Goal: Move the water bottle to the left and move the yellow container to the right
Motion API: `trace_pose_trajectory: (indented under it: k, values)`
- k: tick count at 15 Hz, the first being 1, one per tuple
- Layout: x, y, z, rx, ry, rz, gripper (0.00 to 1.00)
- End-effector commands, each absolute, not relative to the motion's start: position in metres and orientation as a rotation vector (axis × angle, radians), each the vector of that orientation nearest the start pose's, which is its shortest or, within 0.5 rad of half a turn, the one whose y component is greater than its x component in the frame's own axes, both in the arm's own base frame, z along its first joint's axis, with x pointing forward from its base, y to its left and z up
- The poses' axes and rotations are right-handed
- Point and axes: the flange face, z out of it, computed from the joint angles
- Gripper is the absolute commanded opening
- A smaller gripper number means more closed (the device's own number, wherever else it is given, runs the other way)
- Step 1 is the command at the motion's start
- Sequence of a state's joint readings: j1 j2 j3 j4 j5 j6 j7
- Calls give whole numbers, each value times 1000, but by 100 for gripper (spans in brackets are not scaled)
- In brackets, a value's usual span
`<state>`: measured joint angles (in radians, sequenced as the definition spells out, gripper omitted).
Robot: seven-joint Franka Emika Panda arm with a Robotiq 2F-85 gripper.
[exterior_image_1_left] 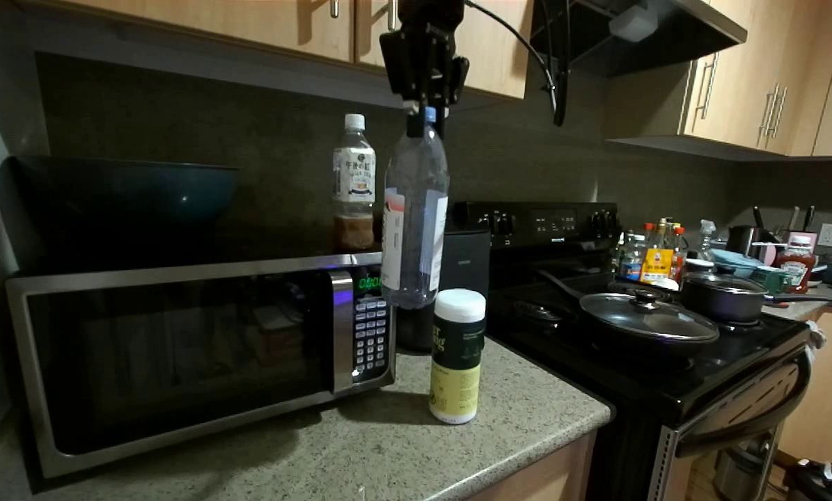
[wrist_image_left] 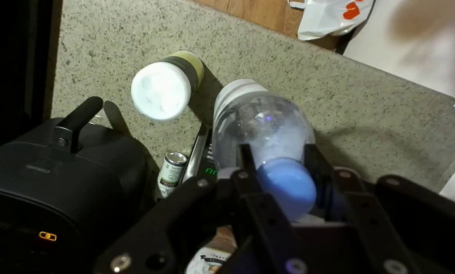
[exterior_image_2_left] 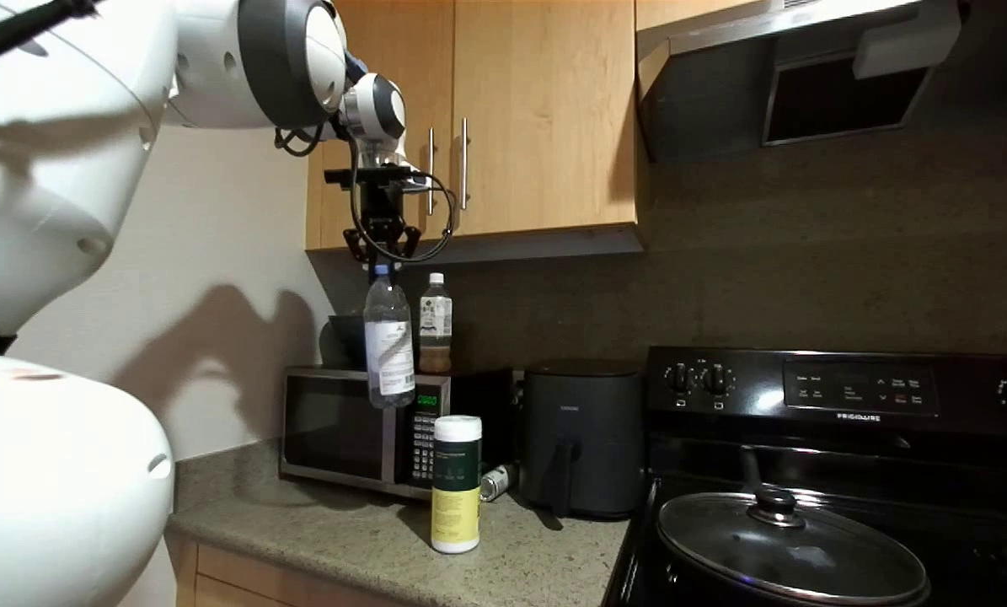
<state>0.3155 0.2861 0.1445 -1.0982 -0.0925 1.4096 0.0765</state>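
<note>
The clear bottle [exterior_image_2_left: 390, 350], blue-capped and white-labelled, hangs roughly upright above the counter [exterior_image_1_left: 527, 403], held at the top by the end effector [exterior_image_1_left: 427, 122]. The white-lidded jar [exterior_image_1_left: 457, 362], dark green above a yellow lower part, stands upright on the counter itself.

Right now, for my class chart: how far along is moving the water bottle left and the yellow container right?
Looks done: the water bottle is picked up, clear of the counter. Under way: it hangs mid-air, the hand gripping it near the blue cap. Probably remaining: setting it down leftward, then shifting the yellow container, which stands upright on the counter, ungripped; whether its move is done, I can't tell.
</note>
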Motion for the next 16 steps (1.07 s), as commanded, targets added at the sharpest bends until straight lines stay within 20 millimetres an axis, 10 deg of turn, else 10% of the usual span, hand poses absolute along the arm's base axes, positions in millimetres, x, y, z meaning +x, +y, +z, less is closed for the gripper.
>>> trace_pose_trajectory:
  k: [1,6,7,11,12,16]
  values:
    - [592,252,639,-3161,-660,-40,12]
    - [618,243,610,-3236,-633,-19,12]
    - [612,247,607,-3208,-593,0,37]
    - [618,245,604,-3222,-587,-5,37]
    - [618,245,605,-3221,-587,-9,12]
    - [618,271,581,-3157,-667,40,12]
